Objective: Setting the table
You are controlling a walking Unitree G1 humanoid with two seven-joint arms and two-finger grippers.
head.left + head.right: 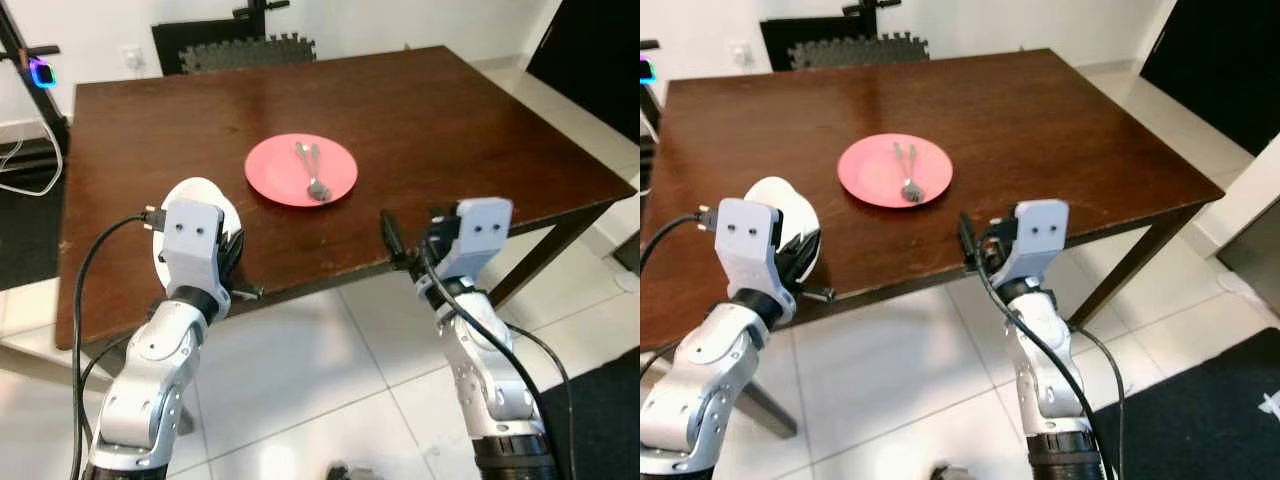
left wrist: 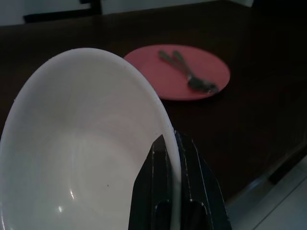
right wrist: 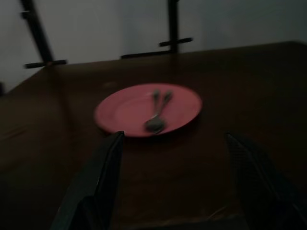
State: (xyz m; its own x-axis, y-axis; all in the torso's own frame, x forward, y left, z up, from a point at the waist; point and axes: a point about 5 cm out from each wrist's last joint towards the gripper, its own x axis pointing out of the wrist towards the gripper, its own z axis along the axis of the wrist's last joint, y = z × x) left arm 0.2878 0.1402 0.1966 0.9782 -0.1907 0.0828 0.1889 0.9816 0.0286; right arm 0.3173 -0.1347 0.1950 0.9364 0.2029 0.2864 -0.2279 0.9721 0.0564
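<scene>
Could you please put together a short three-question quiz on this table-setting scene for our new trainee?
1. True or false: the left pincer is shut on the rim of the white bowl.
2. What lies on the pink plate? A) a knife B) two pieces of cutlery C) a cup
3. Fill in: the right pincer is ____ and holds nothing, near the front edge of the brown table.

Key:
1. True; one finger sits on each side of the rim.
2. B; the cutlery lies side by side on the plate.
3. Open.
</scene>
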